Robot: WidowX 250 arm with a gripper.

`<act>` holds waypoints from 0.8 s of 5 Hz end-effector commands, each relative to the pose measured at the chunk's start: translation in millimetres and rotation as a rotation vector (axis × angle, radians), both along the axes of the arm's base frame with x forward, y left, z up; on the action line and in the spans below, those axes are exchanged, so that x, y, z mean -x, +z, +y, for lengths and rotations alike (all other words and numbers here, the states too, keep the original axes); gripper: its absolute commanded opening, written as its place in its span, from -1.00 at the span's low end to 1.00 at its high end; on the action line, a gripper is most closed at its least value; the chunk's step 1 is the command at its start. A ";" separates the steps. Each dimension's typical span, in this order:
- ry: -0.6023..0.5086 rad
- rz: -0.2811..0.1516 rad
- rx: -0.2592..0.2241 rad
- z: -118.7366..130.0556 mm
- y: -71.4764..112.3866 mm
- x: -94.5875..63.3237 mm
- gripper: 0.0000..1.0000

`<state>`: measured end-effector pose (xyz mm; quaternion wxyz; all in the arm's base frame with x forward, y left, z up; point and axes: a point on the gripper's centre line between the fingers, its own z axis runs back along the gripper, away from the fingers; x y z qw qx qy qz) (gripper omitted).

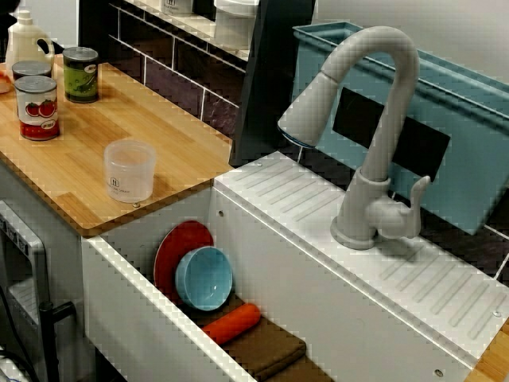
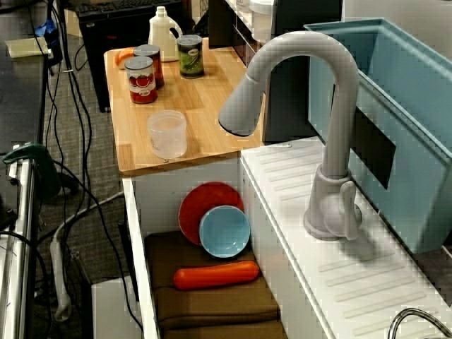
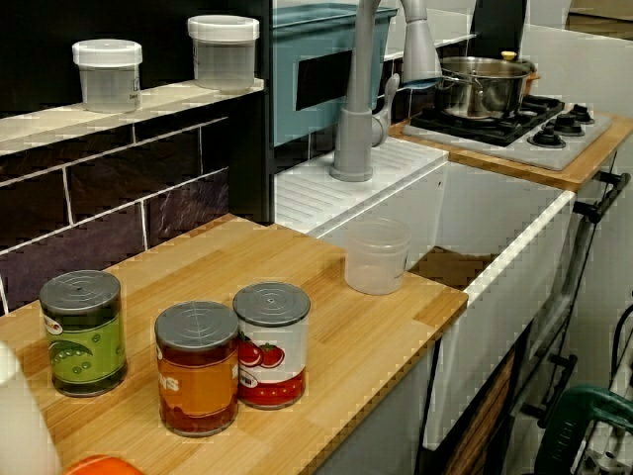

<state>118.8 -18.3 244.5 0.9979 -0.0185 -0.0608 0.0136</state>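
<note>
No gripper or arm shows in any view. A clear plastic cup [image 1: 130,169] [image 2: 167,133] [image 3: 376,255] stands upright near the wooden counter's [image 1: 71,175] edge by the sink. In the sink [image 1: 135,318], a red plate [image 1: 181,253] [image 2: 205,205] leans on the wall and a blue bowl [image 1: 204,277] [image 2: 224,231] rests against it. An orange carrot [image 1: 232,322] [image 2: 215,275] lies on a brown cloth [image 1: 270,350] [image 2: 212,304] in front of the bowl.
A tomato can [image 1: 37,107] [image 3: 271,343], an orange-label can [image 3: 197,367], a green can [image 1: 80,74] [image 3: 84,332] and a white bottle [image 1: 28,36] crowd the counter's far end. A grey faucet [image 1: 374,127] [image 2: 311,106] arches over the sink before a teal bin [image 1: 445,119]. A pot [image 3: 482,86] sits on the stove.
</note>
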 end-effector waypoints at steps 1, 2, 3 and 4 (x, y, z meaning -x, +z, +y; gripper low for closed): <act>0.000 0.000 0.000 0.0 0.0 0.0 1.00; 0.000 -0.115 -0.023 30.9 -12.3 0.7 1.00; 0.036 -0.188 -0.032 56.6 -20.8 -0.7 1.00; 0.045 -0.193 -0.050 67.8 -39.7 -10.4 1.00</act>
